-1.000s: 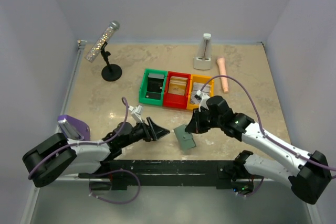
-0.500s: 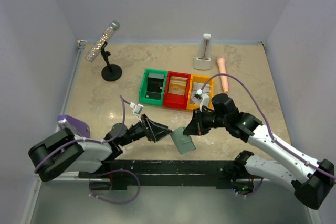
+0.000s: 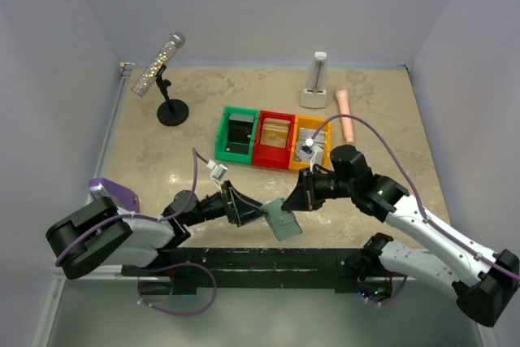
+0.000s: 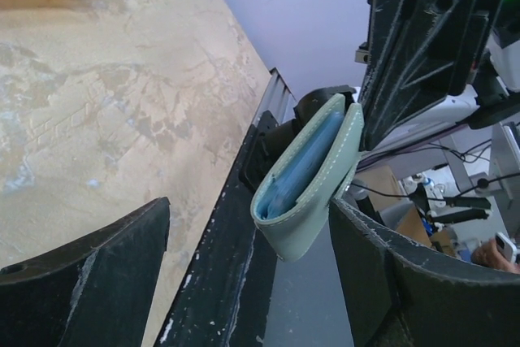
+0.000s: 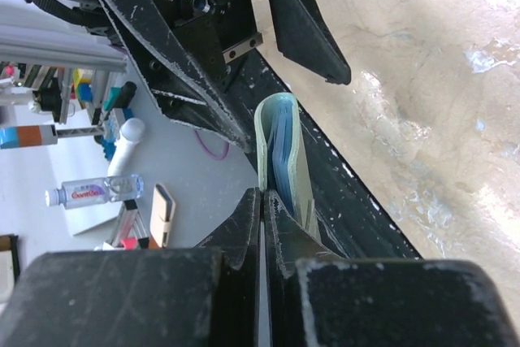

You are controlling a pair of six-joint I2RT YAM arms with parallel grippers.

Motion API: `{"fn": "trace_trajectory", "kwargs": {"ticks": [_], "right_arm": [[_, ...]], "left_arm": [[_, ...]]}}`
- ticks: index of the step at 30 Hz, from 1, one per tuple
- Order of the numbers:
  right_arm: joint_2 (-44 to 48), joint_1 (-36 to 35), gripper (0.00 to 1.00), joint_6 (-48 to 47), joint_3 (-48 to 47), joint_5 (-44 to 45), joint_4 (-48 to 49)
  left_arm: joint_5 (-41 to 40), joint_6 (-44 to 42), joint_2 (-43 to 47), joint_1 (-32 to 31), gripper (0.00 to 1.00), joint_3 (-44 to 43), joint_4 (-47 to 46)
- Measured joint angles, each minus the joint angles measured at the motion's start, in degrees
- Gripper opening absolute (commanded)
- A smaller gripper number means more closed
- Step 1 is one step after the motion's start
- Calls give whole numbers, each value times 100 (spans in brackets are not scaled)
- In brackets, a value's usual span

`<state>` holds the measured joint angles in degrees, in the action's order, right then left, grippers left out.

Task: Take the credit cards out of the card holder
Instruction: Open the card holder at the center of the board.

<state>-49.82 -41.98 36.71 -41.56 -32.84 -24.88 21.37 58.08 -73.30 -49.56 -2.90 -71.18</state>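
The card holder (image 3: 283,219) is grey-green, folded almost shut, and held off the table near the front edge. My right gripper (image 3: 297,199) is shut on one outer flap of it; in the right wrist view the gripper (image 5: 262,195) pinches the left flap of the holder (image 5: 280,148), with the blue pockets beside it. My left gripper (image 3: 253,210) is open just left of the holder. In the left wrist view the holder (image 4: 313,172) hangs between my open gripper (image 4: 250,215), close to the right finger (image 4: 398,282). The credit cards are hidden inside the fold.
Green (image 3: 236,134), red (image 3: 275,139) and yellow (image 3: 309,140) bins stand in a row mid-table. A microphone on a stand (image 3: 165,79) is back left, a white device (image 3: 318,87) and pink handle (image 3: 345,114) back right. A black rail (image 3: 268,259) runs along the front edge.
My left gripper has risen beside the card holder, staying open. My right gripper has kept its hold and shifted the holder slightly.
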Motion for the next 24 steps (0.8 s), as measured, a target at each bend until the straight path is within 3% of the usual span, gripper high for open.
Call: {"fn": "trace_trajectory", "kwargs": {"ticks": [9,24], "right_arm": [[-50,0,0,125,0,-146,262],[-118,0,0,173,0,-249,356]], "left_arm": [[387,140,223,0,77,-195,-37],[732,256,216,-2,37,-352,-50]]}}
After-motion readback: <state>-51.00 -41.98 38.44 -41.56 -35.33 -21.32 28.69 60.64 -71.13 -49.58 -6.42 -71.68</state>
